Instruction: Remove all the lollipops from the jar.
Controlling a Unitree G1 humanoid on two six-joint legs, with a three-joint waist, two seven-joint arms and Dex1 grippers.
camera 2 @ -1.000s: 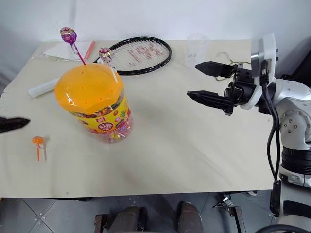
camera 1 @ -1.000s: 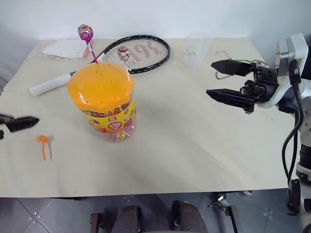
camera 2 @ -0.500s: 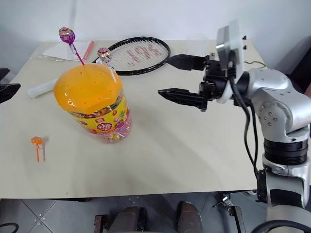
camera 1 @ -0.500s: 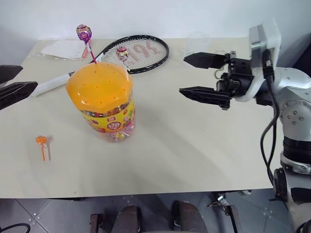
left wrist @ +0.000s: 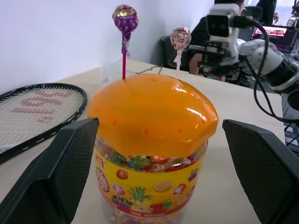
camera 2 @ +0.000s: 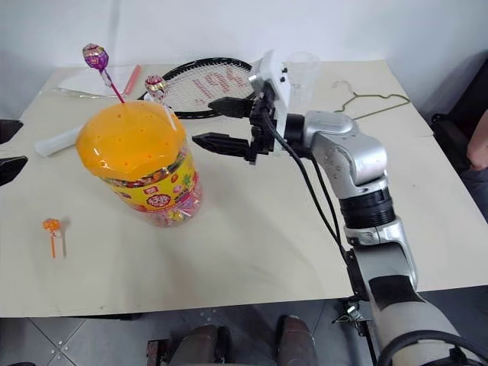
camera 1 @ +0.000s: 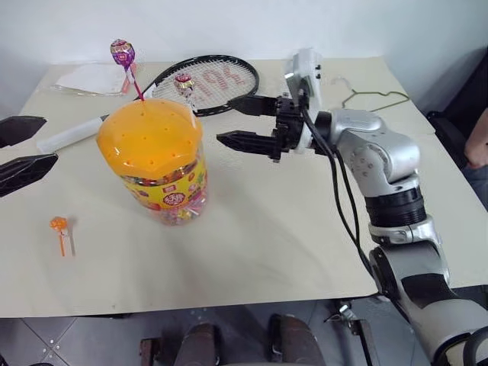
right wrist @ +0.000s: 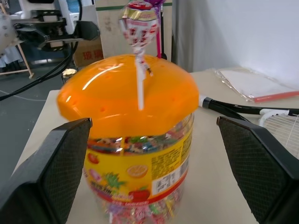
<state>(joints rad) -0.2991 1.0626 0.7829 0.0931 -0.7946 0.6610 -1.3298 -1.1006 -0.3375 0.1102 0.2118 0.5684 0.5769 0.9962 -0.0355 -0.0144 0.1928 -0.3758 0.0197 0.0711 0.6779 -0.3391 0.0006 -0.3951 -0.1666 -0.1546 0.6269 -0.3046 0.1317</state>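
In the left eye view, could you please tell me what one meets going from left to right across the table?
Open left hand → small orange lollipop lying on the table → large clear plastic jar with orange lid → open right hand → thin wire hanger.

A racket (camera 1: 206, 82), cup (camera 2: 303, 75), wire hanger (camera 1: 374, 97) and plastic sleeve (camera 1: 95, 78) are lying on the table (camera 1: 290, 236).
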